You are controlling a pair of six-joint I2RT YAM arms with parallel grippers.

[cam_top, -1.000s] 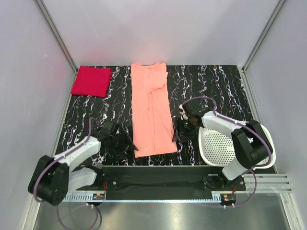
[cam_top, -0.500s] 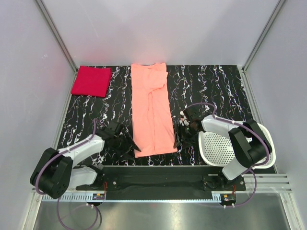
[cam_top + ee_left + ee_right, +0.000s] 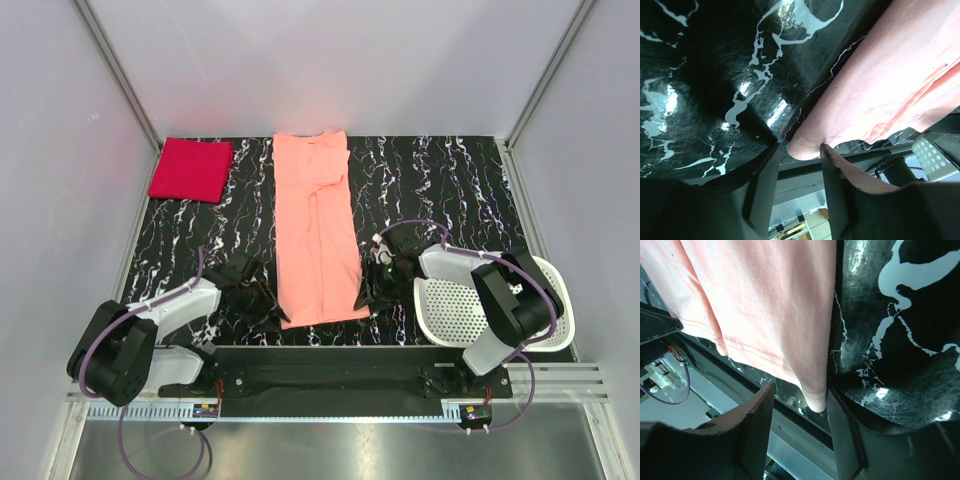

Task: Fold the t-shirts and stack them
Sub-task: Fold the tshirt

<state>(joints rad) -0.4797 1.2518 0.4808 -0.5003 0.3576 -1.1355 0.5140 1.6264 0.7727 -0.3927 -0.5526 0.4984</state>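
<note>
The salmon t-shirt (image 3: 318, 232) lies as a long narrow strip down the middle of the black marbled table (image 3: 450, 180), hem towards me. The red t-shirt (image 3: 190, 168) lies folded in a neat rectangle at the far left. My left gripper (image 3: 278, 315) is open at the strip's near left corner (image 3: 807, 147), which sits between the jaws. My right gripper (image 3: 364, 296) is open at the near right corner (image 3: 815, 400), the cloth tip lying between the jaws, close to the right one.
A white perforated basket (image 3: 452, 322) stands at the near right, partly beneath my right arm. A black rail (image 3: 320, 365) runs along the table's near edge. Grey walls close in the left, back and right sides.
Both grippers have moved inward and towards me, reaching the salmon strip's two near corners. The shirts have not moved.
</note>
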